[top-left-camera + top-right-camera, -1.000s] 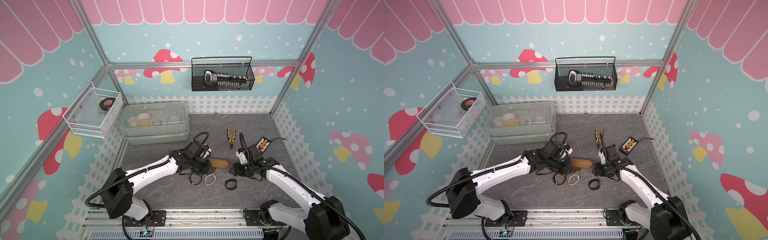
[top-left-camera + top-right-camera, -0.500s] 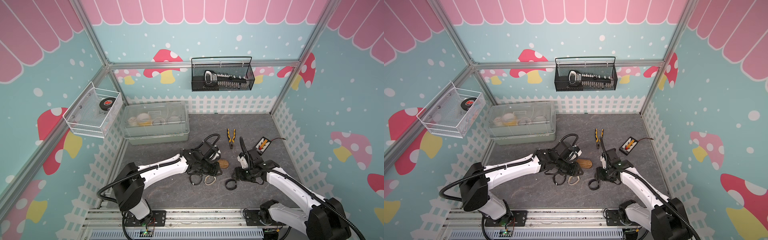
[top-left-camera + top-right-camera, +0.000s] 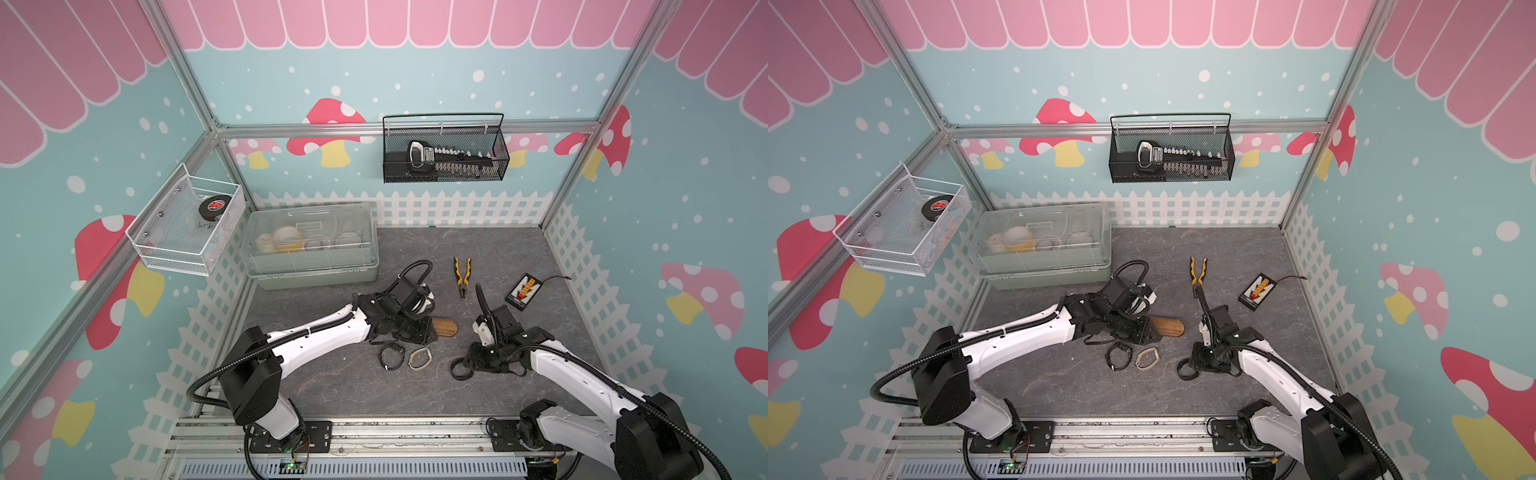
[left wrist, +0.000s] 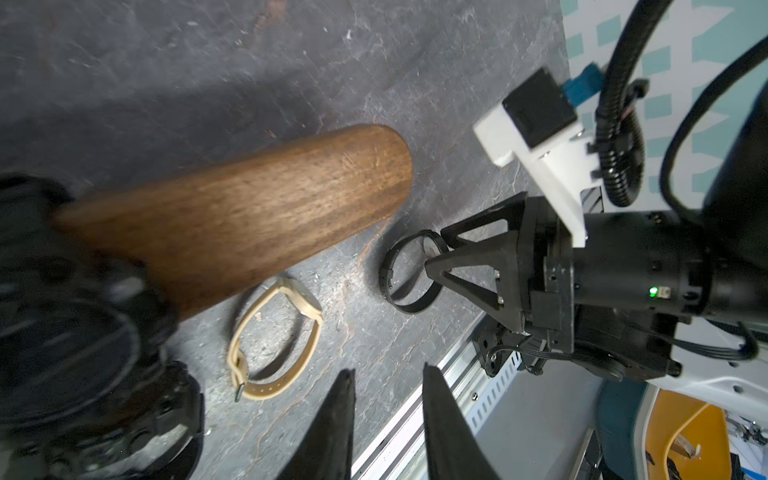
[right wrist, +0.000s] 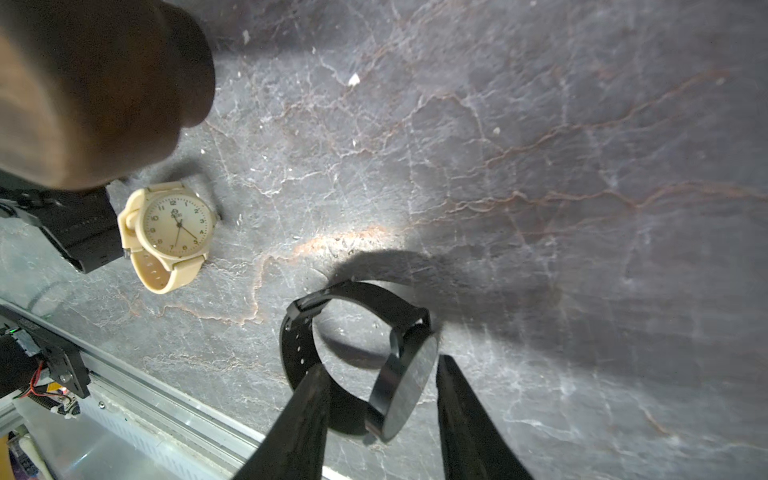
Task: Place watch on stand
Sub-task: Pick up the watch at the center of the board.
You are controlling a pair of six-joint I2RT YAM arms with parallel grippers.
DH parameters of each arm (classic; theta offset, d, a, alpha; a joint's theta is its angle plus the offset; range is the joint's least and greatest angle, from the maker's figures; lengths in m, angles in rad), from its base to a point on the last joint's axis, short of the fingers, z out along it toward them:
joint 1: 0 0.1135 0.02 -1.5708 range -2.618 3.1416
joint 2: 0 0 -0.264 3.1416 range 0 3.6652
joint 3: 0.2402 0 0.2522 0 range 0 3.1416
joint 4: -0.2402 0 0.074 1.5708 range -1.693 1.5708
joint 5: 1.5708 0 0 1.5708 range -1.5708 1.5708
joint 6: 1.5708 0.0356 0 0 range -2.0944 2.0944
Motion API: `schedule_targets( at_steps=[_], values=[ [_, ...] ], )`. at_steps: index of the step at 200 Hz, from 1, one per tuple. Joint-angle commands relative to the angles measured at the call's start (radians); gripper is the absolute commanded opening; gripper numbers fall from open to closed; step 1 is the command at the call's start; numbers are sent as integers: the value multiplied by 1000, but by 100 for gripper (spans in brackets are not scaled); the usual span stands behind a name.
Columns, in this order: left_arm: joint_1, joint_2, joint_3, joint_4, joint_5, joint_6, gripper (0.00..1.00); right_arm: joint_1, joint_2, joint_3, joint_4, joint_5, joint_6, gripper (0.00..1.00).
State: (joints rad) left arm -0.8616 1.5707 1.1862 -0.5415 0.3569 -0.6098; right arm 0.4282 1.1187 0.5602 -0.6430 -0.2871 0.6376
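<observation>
The pick-up is in hand: the right claw [image 5: 380,363] straddles the black round-faced wristwatch [image 5: 405,382], jaws apart and not yet pinching. The watch lies on the grey stone-look table [image 5: 540,166] at five o'clock from the long brown wooden stand [image 4: 249,216]. The left claw [image 4: 388,370] hangs released and empty. Next, I reckon: pinch, lift, loop the strap over the bar's end.

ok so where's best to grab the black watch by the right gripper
Take the black watch by its round case, jaws across the front and back faces, from above. It stands on edge with the strap closed in a loop, so the case is upright and stiff. The right gripper straddles it now.
</observation>
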Motion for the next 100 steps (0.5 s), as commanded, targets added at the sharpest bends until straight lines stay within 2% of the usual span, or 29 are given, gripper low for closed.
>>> schedule_targets(
  at_steps=[1,42,100],
  values=[
    [34,-59,-30,-8,-13,23,29,15,29,5,8,14,20,39],
    [80,-106,-66,-7,-12,31,29,20,70,28,-24,55,13,32],
    [109,-135,-86,-8,-4,41,29,21,70,39,-22,58,23,16]
  ],
)
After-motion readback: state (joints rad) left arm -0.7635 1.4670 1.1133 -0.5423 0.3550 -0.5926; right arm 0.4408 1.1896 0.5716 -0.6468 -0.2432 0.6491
